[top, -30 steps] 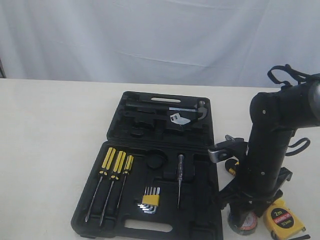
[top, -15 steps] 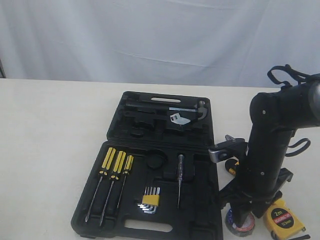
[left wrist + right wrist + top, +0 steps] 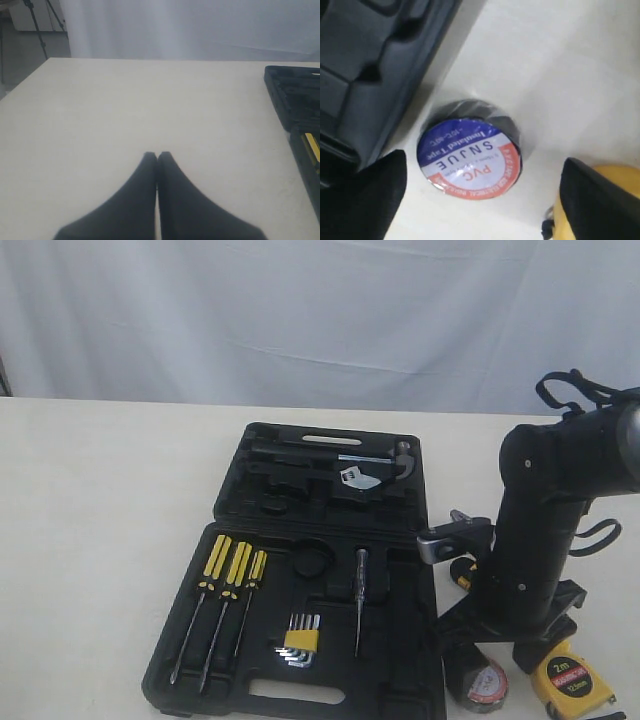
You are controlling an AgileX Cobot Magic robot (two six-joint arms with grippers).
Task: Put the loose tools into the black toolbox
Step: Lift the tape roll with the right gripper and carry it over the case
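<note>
The black tape roll [image 3: 470,157] lies flat on the table with its white-blue-red label up, between the toolbox edge and the yellow tape measure [image 3: 616,176]. My right gripper [image 3: 481,200] hangs open above it, one finger on each side, touching nothing. In the exterior view the roll [image 3: 487,683] and the "2m" tape measure [image 3: 570,677] sit at the front right, beside the open black toolbox [image 3: 400,680]. A yellow-and-black bit [image 3: 463,577] shows behind the right arm; which tool it is I cannot tell. My left gripper [image 3: 157,156] is shut and empty over bare table.
Three yellow-handled screwdrivers [image 3: 230,570], a hex key set [image 3: 298,642] and a tester [image 3: 360,585] lie in the toolbox's near half. A hammer [image 3: 375,458] lies in the far half. The toolbox wall [image 3: 380,75] stands close beside the roll.
The right gripper has opened wider over the tape roll, which now shows its whole label. The roll and the left arm have stayed put.
</note>
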